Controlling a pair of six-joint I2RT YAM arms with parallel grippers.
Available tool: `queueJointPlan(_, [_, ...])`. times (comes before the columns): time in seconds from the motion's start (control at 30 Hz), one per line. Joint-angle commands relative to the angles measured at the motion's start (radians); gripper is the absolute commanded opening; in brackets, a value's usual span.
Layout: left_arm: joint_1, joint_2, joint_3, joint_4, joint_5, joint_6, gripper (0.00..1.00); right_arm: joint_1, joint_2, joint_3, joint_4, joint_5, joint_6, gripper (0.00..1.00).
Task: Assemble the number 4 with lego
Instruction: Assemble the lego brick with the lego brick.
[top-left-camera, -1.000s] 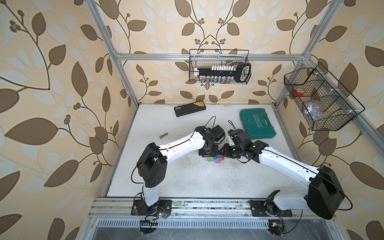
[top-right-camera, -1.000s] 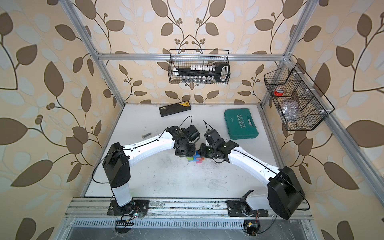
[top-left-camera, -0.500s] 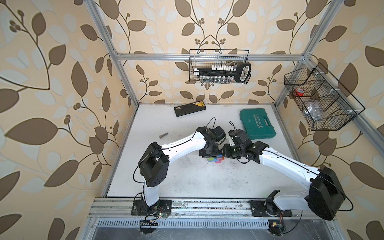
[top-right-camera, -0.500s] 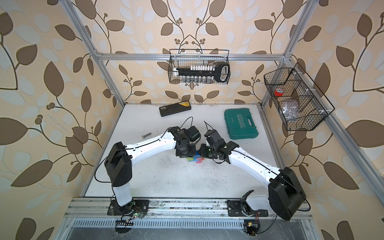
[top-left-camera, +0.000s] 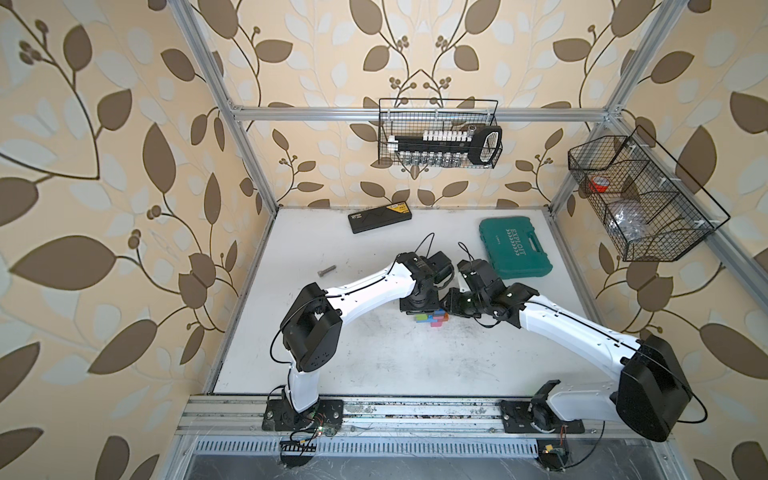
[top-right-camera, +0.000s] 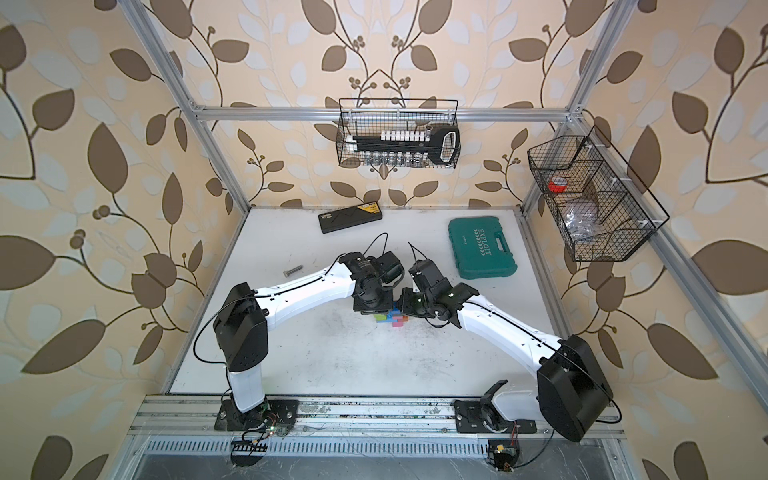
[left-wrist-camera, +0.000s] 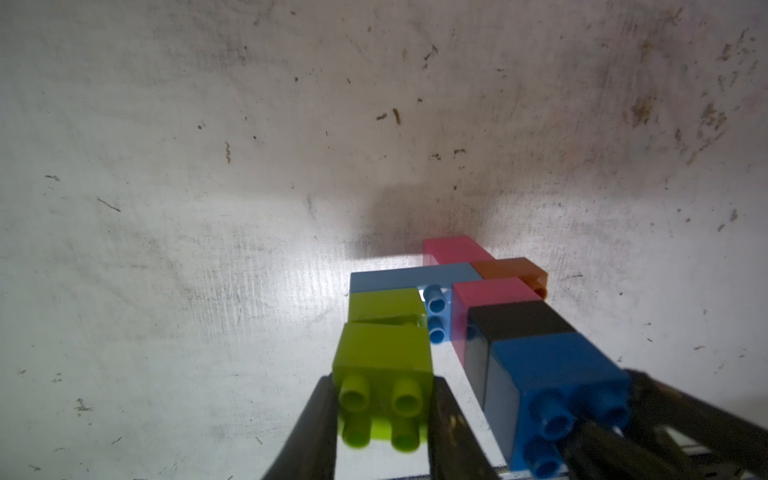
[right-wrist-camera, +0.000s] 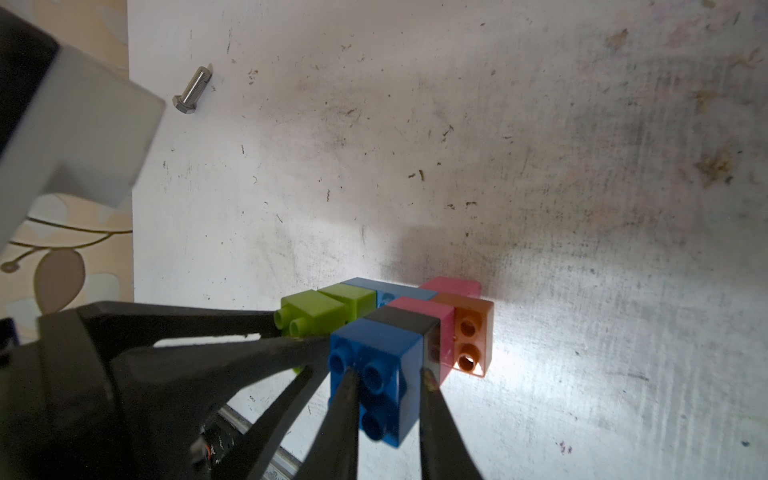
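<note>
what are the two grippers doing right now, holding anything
left gripper: closed on the end lime green brick.
right gripper: closing on the dark blue brick.

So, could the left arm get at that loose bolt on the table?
Probably yes, but not now: the bolt lies close beside the left arm with nothing between, yet its jaws are shut on a lime green brick.

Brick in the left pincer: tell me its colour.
It is a lime green brick; the left wrist view shows it best.
</note>
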Motion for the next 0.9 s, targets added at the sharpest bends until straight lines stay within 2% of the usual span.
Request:
queueJointPlan(0.0, [-0.014, 0.023, 0.036, -0.029, -0.027, -0.006, 0.00, -0.001, 0.014, -0.050, -0.103, 0.017, 0.002, 0.21])
queueJointPlan(0.37, [-0.029, 0.067, 0.070, -0.073, -0.057, -0.006, 0.00, -0.001, 0.008, -0.056, -0.099, 0.018, 0.002, 0.19])
queueJointPlan(0.87, [-0.041, 0.124, 0.116, -0.122, -0.069, 0.059, 0.00, -0.002, 0.003, -0.065, -0.094, 0.018, 0.003, 0.19])
